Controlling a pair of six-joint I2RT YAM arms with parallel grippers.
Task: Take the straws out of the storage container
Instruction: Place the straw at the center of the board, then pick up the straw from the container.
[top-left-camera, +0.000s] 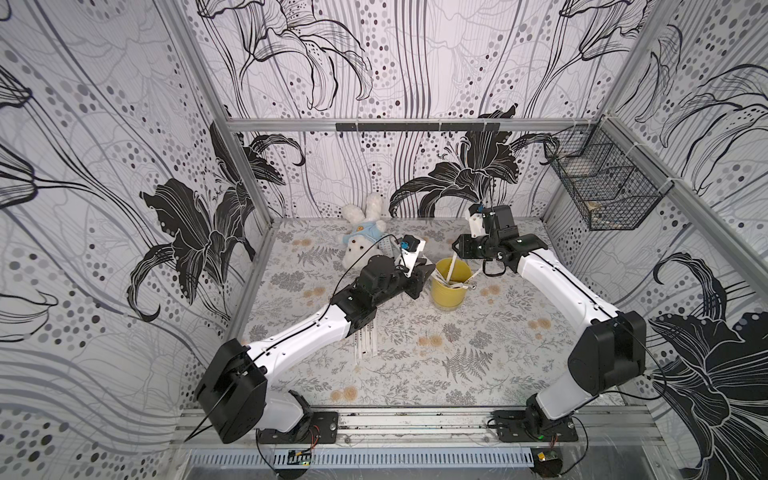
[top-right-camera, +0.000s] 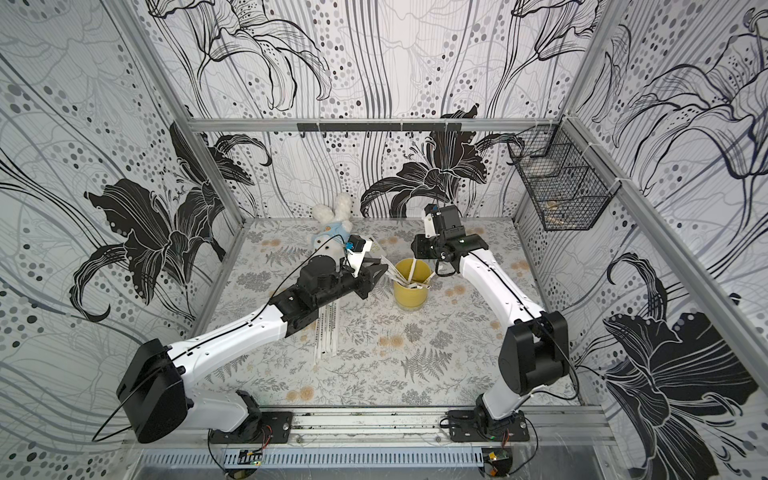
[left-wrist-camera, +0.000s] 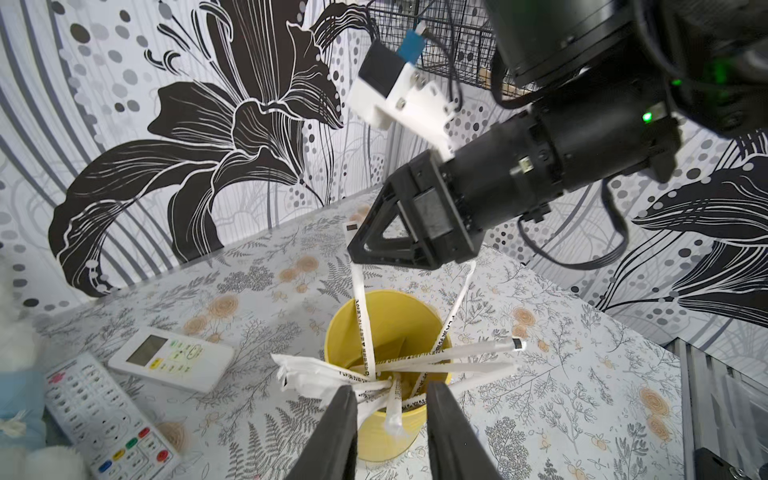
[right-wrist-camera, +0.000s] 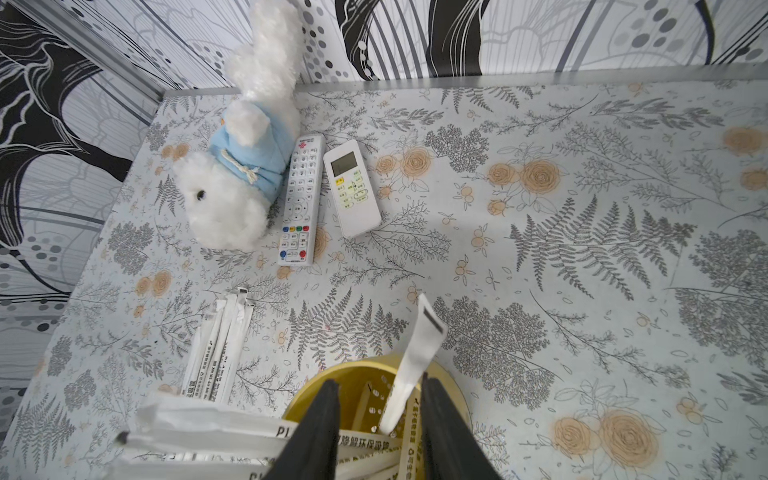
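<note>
in a top view the yellow cup (top-left-camera: 449, 297) stands mid table (top-left-camera: 519, 353), straws (top-left-camera: 451, 268) fanned over its rim. left wrist: left claw (left-wrist-camera: 390, 386) half-wide astride them. right wrist: right claw (right-wrist-camera: 380, 380) parted around one; a crooked close could tip the cup.

My left forearm (top-left-camera: 299, 332) hides the far ends of the straws (top-left-camera: 365, 345) lying at eight o'clock from the yellow cup (top-left-camera: 451, 293). At two o'clock, what the wire basket (top-left-camera: 602, 187) holds is too small to tell. My right wrist view crops the cup.
</note>
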